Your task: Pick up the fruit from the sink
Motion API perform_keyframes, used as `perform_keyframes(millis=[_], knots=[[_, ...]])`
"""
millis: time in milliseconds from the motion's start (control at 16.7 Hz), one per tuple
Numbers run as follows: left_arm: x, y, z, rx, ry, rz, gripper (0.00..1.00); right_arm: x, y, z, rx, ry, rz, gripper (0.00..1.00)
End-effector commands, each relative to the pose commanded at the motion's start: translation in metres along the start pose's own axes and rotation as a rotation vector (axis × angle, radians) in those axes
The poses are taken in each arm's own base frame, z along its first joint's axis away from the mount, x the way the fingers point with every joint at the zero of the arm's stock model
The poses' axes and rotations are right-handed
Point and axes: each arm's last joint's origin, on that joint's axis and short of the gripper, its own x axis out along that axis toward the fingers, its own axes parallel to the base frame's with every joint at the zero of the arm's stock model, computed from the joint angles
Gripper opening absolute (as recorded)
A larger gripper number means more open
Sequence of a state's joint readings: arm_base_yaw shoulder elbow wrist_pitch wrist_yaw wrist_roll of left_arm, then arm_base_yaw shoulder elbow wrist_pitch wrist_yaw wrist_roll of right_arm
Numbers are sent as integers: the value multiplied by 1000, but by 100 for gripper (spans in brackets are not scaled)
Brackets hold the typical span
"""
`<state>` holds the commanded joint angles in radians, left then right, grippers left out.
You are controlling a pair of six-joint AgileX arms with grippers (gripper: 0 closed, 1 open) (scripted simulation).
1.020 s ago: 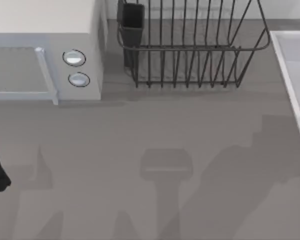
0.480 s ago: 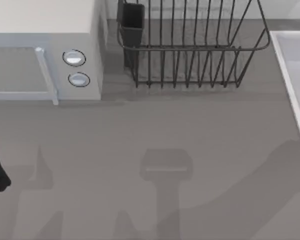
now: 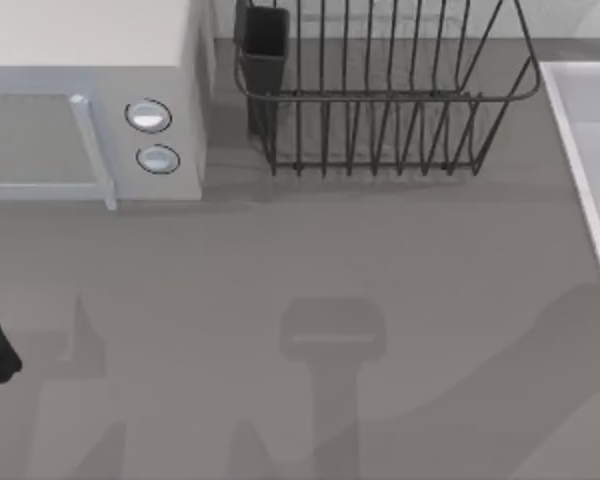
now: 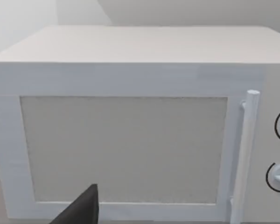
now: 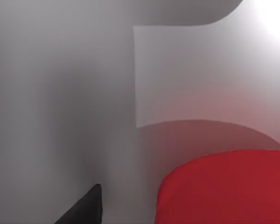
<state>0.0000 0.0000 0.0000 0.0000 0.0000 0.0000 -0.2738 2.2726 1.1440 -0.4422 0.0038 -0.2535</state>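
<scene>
With the right claw [image 5: 130,219] low over the fruit [image 5: 224,186] inside the sink [image 5: 191,74], approach step; its spread cannot be told; next: centre, then close.

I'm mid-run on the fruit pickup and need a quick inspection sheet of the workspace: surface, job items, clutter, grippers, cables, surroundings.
Surface: grey table, crossed by arm shadows.
Job's things: the fruit, bright red, sits close under the right wrist camera against the sink's pale inner wall; the sink's rim is at the table's right edge in the top view.
Clutter: microwave at the back left, door shut; black wire dish rack at the back centre, with a dark cup at its left end.
Grippers: left gripper parked facing the microwave door; right gripper inside the sink beside the fruit, no grasp seen.
Cables: nothing seen.
Surroundings: pale wall behind the microwave.
</scene>
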Motion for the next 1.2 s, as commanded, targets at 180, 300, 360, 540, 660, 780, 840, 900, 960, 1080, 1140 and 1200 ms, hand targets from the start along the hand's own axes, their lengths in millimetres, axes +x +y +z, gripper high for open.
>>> perform_keyframes(millis=[180, 300, 360, 540, 660, 780, 840, 900, 960, 1080, 1140, 1200], knots=[[0, 0, 0, 0, 0, 0, 100, 0, 0, 0, 0, 0, 0, 70], [0, 0, 0, 0, 0, 0, 100, 0, 0, 0, 0, 0, 0, 55], [0, 0, 0, 0, 0, 0, 100, 0, 0, 0, 0, 0, 0, 47], [0, 0, 0, 0, 0, 0, 100, 0, 0, 0, 0, 0, 0, 25], [0, 0, 0, 0, 0, 0, 100, 0, 0, 0, 0, 0, 0, 10], [0, 0, 0, 0, 0, 0, 100, 0, 0, 0, 0, 0, 0, 0], [0, 0, 0, 0, 0, 0, 100, 0, 0, 0, 0, 0, 0, 0], [0, 0, 0, 0, 0, 0, 100, 0, 0, 0, 0, 0, 0, 0], [0, 0, 0, 0, 0, 0, 100, 0, 0, 0, 0, 0, 0, 0], [0, 0, 0, 0, 0, 0, 100, 0, 0, 0, 0, 0, 0, 0], [0, 0, 0, 0, 0, 0, 100, 0, 0, 0, 0, 0, 0, 0], [0, 0, 0, 0, 0, 0, 100, 0, 0, 0, 0, 0, 0, 0]])
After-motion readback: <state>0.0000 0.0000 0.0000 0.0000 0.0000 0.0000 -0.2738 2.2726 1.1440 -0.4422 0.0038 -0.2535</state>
